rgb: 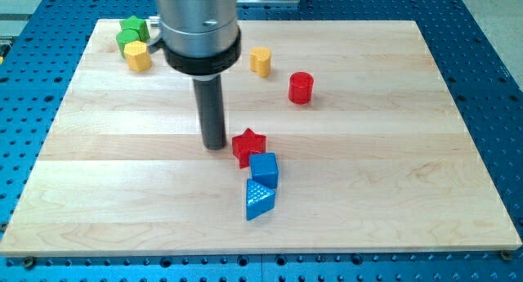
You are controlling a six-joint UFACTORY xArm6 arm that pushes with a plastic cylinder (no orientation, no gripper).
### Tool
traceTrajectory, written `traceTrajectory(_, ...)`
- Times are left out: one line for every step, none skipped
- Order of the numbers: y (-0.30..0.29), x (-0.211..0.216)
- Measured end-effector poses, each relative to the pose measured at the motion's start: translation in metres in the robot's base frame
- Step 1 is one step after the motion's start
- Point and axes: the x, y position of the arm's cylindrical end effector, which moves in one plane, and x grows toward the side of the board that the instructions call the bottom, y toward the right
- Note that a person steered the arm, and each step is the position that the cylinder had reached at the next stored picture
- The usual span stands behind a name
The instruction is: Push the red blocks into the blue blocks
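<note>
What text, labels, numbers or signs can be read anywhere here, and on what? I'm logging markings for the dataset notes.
None: no word, number, brand or sign is readable in the camera view.
The red star block, red cylinder, blue cube and blue wedge-like block have plain faces.
The yellow blocks, green blocks and wooden board carry no print.
The rod above my tip is unmarked.

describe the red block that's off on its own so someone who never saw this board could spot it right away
Start at the pale wooden board and look at its upper middle, to the right of the big dark arm. There, right of a yellow block, stands the red cylinder block. Unlike the red star block lower down, which touches the blue cube beside my tip, it is round and touches nothing.
</note>
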Motion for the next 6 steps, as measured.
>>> traceTrajectory(-0.005,-0.026)
traceTrajectory(0.069,-0.028)
traceTrajectory(0.068,-0.015)
traceTrajectory(0.016,0.012)
traceTrajectory(-0.003,0.033)
traceTrajectory(0.020,0.046)
